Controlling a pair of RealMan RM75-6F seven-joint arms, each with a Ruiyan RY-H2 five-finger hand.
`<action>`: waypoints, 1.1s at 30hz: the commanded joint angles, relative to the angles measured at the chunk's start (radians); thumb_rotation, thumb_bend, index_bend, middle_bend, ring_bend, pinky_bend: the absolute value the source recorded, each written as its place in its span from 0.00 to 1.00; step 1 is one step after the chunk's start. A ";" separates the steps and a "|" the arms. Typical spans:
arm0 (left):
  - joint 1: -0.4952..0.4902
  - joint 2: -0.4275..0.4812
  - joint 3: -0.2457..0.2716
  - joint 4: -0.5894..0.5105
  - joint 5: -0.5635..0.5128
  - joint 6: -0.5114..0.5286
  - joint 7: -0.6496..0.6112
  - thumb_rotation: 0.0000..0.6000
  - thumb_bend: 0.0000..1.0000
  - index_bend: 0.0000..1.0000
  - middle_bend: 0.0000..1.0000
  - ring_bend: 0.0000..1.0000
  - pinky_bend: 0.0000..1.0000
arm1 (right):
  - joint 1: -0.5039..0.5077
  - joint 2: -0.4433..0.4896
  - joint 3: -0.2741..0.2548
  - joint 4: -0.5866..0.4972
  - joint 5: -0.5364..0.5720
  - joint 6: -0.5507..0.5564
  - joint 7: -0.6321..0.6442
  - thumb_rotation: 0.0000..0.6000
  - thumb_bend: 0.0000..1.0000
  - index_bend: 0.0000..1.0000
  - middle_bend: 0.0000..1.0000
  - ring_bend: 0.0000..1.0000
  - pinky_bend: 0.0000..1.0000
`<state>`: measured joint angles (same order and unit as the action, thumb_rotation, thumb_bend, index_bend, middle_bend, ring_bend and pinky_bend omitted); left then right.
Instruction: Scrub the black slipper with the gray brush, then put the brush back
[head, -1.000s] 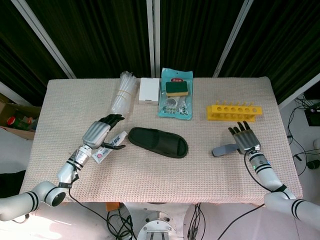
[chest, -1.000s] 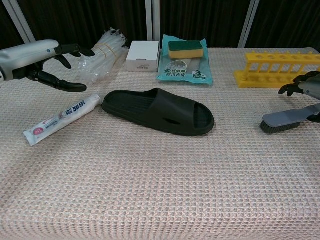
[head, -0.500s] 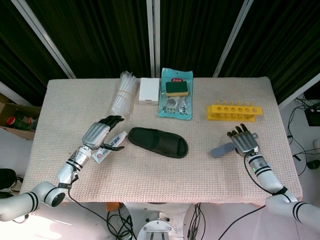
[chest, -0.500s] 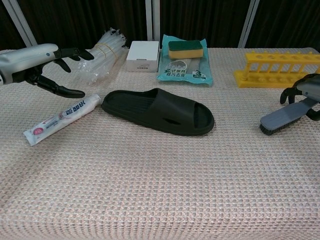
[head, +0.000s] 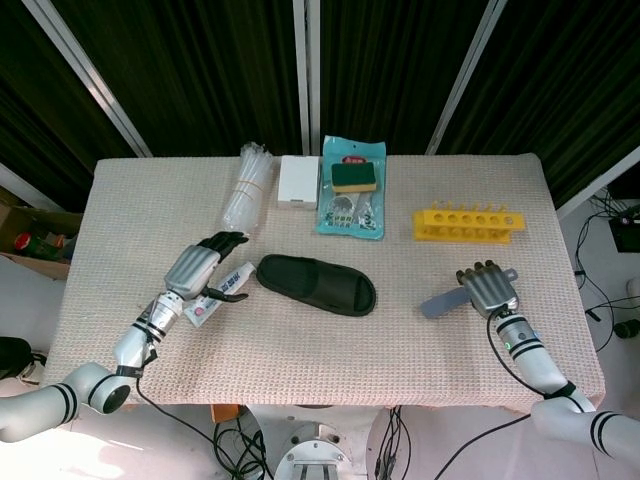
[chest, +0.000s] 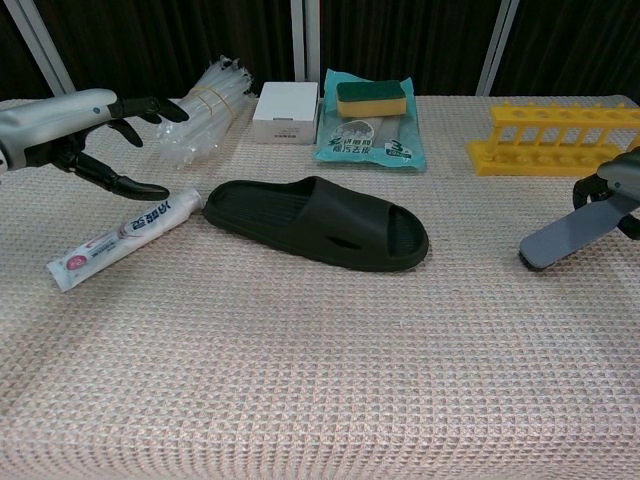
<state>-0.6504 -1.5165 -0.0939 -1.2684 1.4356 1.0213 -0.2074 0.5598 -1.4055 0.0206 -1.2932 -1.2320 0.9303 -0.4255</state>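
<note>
Right hand (head: 487, 289) grips brush (chest: 570, 233), frame right, near table edge; slipper (head: 316, 284) centre, open cloth between. Left hand (head: 196, 267) spread, empty.

We see both views evenly and brightly lit from above, the pale waffle-weave cloth (head: 320, 330) almost washed out in the head view and warmer in the chest view. Shadows are soft and short: a thin one hugs the black slipper (chest: 318, 222), another lies just under the left hand (chest: 75, 125). The dark curtain (head: 200, 70) behind swallows detail. Focus is sharp throughout; the white frame bars lean outward toward the head view's edges.
</note>
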 joint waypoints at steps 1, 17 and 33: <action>0.001 -0.002 0.001 0.004 0.002 0.002 -0.005 0.56 0.03 0.13 0.10 0.09 0.24 | -0.003 0.014 0.009 -0.041 0.034 -0.004 -0.036 1.00 0.83 0.58 0.65 0.47 0.55; 0.002 -0.012 0.008 0.022 0.013 0.006 -0.025 0.59 0.03 0.13 0.10 0.09 0.24 | 0.002 -0.036 0.030 -0.074 0.177 0.026 -0.210 1.00 0.82 1.00 1.00 1.00 1.00; 0.000 -0.015 0.010 0.018 0.014 0.002 -0.020 0.59 0.03 0.13 0.10 0.09 0.24 | -0.040 -0.081 0.027 -0.013 0.037 0.105 0.021 1.00 0.99 1.00 1.00 1.00 1.00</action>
<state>-0.6503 -1.5316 -0.0842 -1.2500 1.4494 1.0234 -0.2277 0.5386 -1.4779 0.0478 -1.3266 -1.1346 0.9937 -0.4785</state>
